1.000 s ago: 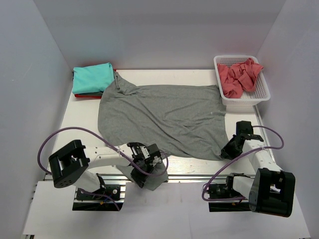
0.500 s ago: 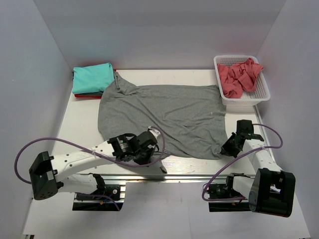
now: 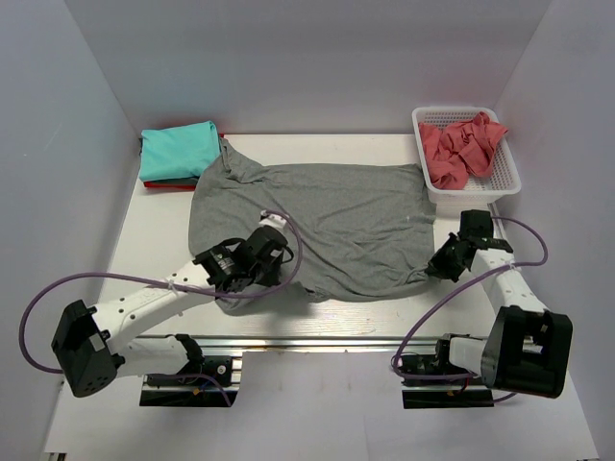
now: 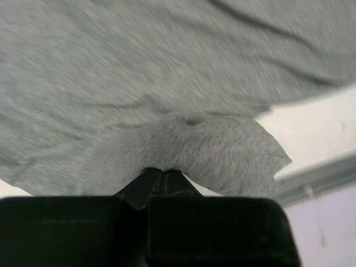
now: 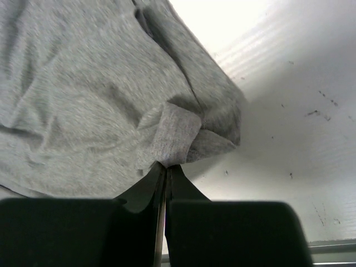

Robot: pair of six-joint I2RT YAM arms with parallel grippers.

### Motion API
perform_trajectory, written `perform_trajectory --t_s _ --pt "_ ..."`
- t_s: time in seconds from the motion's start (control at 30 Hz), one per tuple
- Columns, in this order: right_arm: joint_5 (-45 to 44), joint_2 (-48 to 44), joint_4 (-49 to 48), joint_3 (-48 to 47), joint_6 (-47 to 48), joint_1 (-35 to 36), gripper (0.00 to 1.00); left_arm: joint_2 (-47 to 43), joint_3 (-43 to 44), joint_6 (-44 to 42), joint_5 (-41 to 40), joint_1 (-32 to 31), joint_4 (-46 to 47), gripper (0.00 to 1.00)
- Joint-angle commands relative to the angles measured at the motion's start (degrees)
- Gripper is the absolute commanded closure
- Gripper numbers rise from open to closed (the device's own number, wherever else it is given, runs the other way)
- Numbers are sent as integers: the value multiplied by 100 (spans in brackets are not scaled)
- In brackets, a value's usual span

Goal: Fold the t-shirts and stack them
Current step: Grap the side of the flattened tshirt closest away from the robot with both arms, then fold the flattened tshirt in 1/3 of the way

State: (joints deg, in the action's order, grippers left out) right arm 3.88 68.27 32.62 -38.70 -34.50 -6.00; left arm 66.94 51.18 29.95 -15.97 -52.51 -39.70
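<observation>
The grey t-shirt [image 3: 317, 216] lies spread across the middle of the table. My left gripper [image 3: 272, 252] is shut on its near left hem; in the left wrist view [image 4: 162, 172] the jaws pinch a fold of the grey t-shirt [image 4: 167, 83]. My right gripper [image 3: 434, 268] is shut on the near right corner; the right wrist view [image 5: 167, 167] shows the grey t-shirt [image 5: 94, 100] bunched at the jaws. A folded teal t-shirt [image 3: 178, 150] lies on a red t-shirt [image 3: 173, 184] at the far left. A coral-pink t-shirt [image 3: 463, 146] is crumpled in the basket.
The white mesh basket [image 3: 504, 187] stands at the far right corner of the table. A metal rail [image 3: 317, 338] runs along the table's near edge. White walls close in on the left, back and right.
My left gripper has carried the near left hem away from the table's near edge, inward over the shirt. My right gripper has moved slightly farther in with its corner.
</observation>
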Motion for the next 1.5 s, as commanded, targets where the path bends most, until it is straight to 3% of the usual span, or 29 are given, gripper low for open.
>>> perform_trajectory --t_s 0.0,0.57,1.03,1.47 --pt "52 143 -160 -523 40 -6 100 91 138 -139 -450 485 401 100" --pt "227 1495 -19 -2140 242 73 100 742 823 -1325 84 2419 1931 100" --pt "-27 2664 -10 -3372 207 442 100 2165 1676 -1677 1147 3485 2432 100" --pt "-282 3578 -256 -4436 365 793 100 3887 3336 -2020 2053 4222 2248 100"
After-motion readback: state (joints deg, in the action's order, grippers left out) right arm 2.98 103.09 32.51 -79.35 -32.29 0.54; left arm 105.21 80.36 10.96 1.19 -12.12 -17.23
